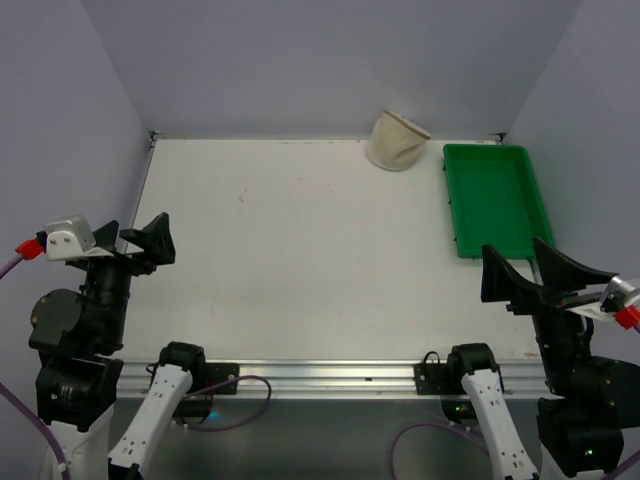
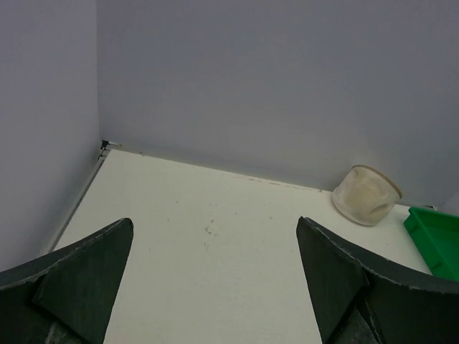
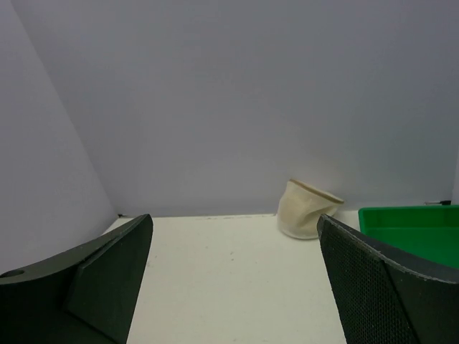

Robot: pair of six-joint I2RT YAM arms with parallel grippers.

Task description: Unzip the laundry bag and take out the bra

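The cream-white laundry bag (image 1: 397,141) leans against the back wall, just left of the green tray. It also shows in the left wrist view (image 2: 366,195) and the right wrist view (image 3: 307,208). The bra is hidden; no yellow fabric shows. My left gripper (image 1: 139,243) is open and empty above the table's left edge, far from the bag. My right gripper (image 1: 530,272) is open and empty near the front right, below the tray. In the wrist views both grippers (image 2: 215,279) (image 3: 233,279) have wide-spread jaws with nothing between them.
A green rectangular plastic tray (image 1: 492,196) lies at the back right, next to the bag; it also shows at the edge of both wrist views (image 2: 435,240) (image 3: 409,222). Purple walls close in the white table (image 1: 300,260) on three sides.
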